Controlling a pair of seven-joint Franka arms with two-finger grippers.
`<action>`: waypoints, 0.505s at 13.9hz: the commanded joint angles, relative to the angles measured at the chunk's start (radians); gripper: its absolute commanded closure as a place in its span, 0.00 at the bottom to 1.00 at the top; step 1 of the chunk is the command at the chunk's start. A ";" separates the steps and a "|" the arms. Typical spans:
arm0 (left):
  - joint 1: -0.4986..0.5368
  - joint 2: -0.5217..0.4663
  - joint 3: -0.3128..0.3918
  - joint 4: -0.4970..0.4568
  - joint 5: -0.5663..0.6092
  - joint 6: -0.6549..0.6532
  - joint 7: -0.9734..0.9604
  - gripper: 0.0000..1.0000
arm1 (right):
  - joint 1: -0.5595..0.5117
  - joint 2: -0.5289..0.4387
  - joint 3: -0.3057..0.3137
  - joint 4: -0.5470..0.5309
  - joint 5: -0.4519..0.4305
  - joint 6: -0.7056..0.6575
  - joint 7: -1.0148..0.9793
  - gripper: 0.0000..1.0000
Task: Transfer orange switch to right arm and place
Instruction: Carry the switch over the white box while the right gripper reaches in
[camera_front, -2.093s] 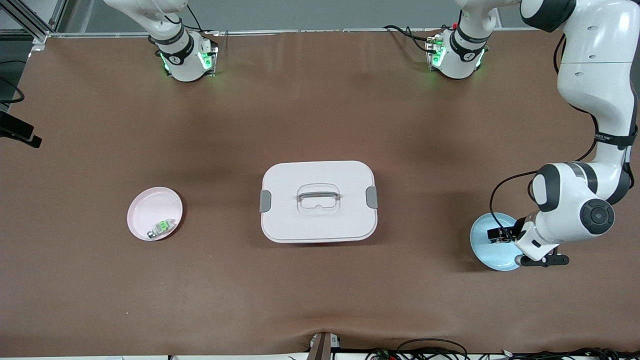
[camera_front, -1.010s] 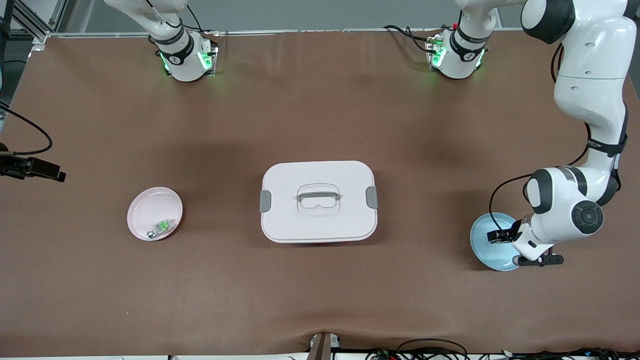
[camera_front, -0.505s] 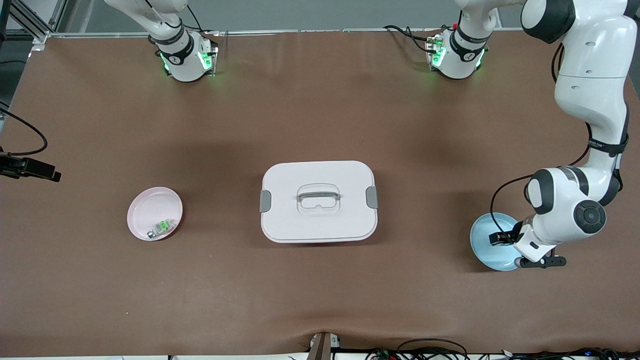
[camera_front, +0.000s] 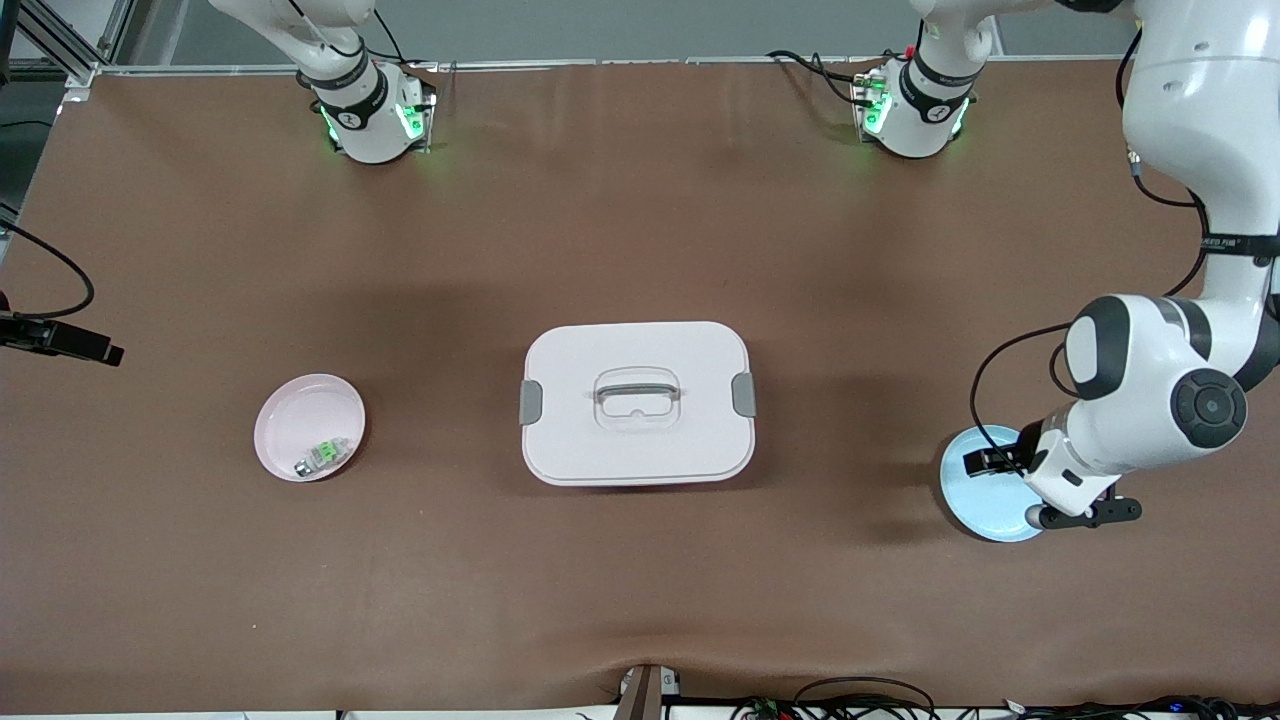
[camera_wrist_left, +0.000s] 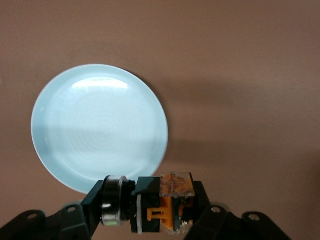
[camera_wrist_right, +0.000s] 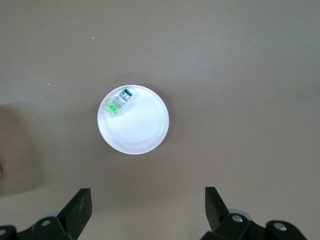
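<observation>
Step in hand: the left arm's black two-finger gripper (camera_wrist_left: 160, 220) was clamped on the stubby black switch with the orange middle and pale ring end (camera_wrist_left: 150, 207), holding it in the air above the round pale blue plate (camera_front: 965, 500) at the left arm's end of the table. I judge this as the lift before the handover (the plate looked bare in the left wrist view).

Task's thing: the orange switch lay crosswise between the fingers, off the plate, not touching it.

Right arm: its black gripper (camera_wrist_right: 145, 210) hung high at the table's left edge, off to the left of the round pink plate (camera_wrist_right: 145, 135), jaws wide apart and holding nothing; it waited there.

Next move, as I judge: the left arm must carry the switch toward the middle, near the white rectangular lidded box with grey clips (camera_front: 637, 402), and the right gripper must come to meet it and take a free end.

What each view gave: only the left wrist view showed the grip and the orange mark; the front view showed just a dark spot there. Only the right wrist view showed the open jaws. A small green-and-silver part (camera_front: 322, 456) lay in the pink plate.
</observation>
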 joint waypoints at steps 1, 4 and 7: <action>0.010 -0.048 -0.067 -0.017 -0.011 -0.048 -0.118 1.00 | -0.001 0.001 0.005 0.010 0.032 -0.012 0.053 0.00; 0.007 -0.063 -0.124 0.011 -0.123 -0.074 -0.246 1.00 | -0.003 0.001 0.003 0.002 0.029 0.002 0.053 0.00; 0.001 -0.063 -0.186 0.083 -0.161 -0.114 -0.436 1.00 | -0.006 0.001 0.005 -0.002 0.078 0.016 0.060 0.00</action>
